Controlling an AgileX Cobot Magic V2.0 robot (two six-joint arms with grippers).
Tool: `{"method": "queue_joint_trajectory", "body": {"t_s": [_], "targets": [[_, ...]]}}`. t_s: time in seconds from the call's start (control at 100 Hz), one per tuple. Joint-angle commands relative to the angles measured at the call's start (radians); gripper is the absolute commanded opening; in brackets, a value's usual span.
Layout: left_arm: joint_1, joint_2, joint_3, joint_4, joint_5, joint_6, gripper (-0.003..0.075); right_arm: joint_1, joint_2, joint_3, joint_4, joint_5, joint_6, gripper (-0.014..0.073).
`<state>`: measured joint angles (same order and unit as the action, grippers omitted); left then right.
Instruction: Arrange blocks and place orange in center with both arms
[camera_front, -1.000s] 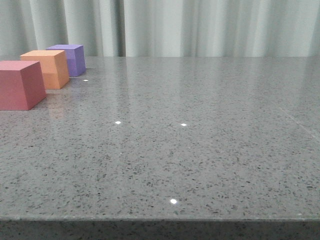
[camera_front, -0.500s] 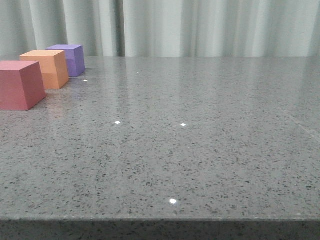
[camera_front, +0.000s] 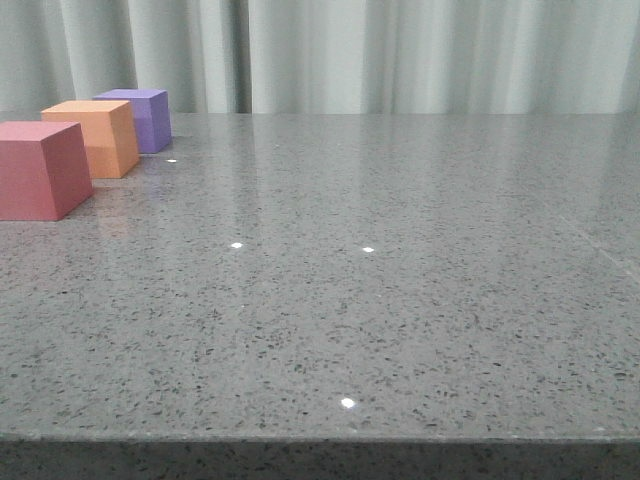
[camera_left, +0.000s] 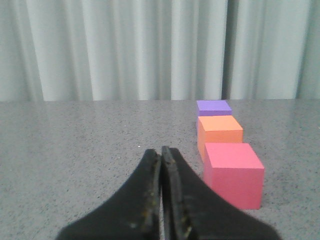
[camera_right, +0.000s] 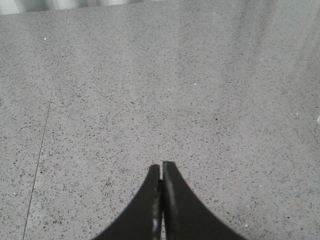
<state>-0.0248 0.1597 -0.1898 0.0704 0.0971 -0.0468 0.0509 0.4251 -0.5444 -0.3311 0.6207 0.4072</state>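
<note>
pink-red cube cut off at frame edge | left gripper clenched empty | right gripper clenched empty

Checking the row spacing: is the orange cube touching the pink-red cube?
Cannot tell. In the front view the pink-red cube overlaps the orange cube; in the left wrist view their edges meet with no plain gap or contact.
</note>
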Motion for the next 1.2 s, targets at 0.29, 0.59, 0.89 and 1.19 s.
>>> {"method": "queue_joint_trajectory", "body": {"t_s": [0.29, 0.59, 0.89, 1.19], "targets": [[0.013, -0.188, 0.220, -0.012, -0.171, 0.036, -0.0020, -0.008, 0.004, -0.026, -0.031, -0.062, -0.003, -0.0068], [-0.033, -0.197, 0.238, 0.017, -0.202, 0.034, -0.0020, -0.008, 0.005, -0.026, -0.031, -0.062, -0.003, -0.0068], [-0.033, -0.197, 0.238, 0.017, -0.201, 0.034, -0.0020, -0.008, 0.005, -0.026, -0.031, -0.061, -0.003, -0.0068], [-0.033, -0.197, 0.238, 0.017, -0.201, 0.034, -0.0020, -0.008, 0.005, -0.026, -0.031, -0.061, -0.003, -0.0068]]}}
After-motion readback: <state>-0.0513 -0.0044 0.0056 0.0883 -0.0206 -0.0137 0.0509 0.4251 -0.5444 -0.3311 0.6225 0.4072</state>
